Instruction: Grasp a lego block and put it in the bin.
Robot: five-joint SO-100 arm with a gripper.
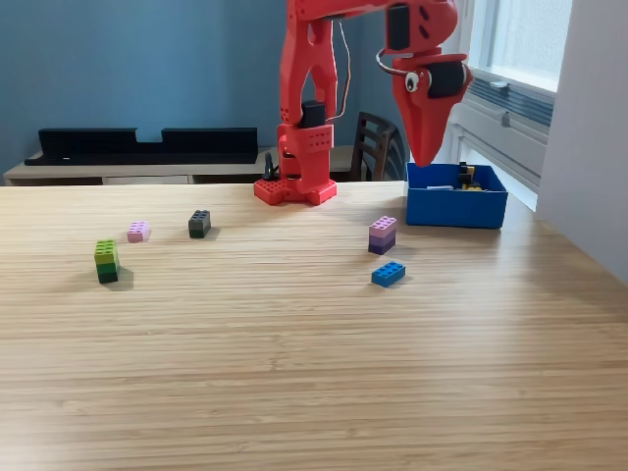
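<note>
Room: blue painted rear wall, a window with a white frame at the exterior view's right, and a long black shelf-like unit [147,145] on a low sideboard along the wall. A dark wooden chair [376,145] stands behind the bench.

Surface: a light wood-grain bench [294,373] fills the foreground. Loose items on it, from the exterior view's left: a stacked green lego block, light over dark [106,261]; a small pink lego block [137,231]; a dark grey-green lego block [199,224]. These three lie well apart from the arm's working end. Toward the right of the view sit a purple and lilac stacked lego block [382,235] and, just in front of it, a flat blue lego block [388,274]. Nothing lies between these two and the bin.

The open-topped rectangular blue plastic bin [455,207] rests on the bench at the far right of the view, near the window side. Small dark and yellow pieces show inside it; their exact shape cannot be told.

The red plastic robot arm [306,98] is mounted at the rear centre of the bench. Its red pointed gripper [425,157] hangs tip-down above the bin's rear left corner, clear of the rim. The jaws appear closed together to a point with nothing seen between them.
</note>
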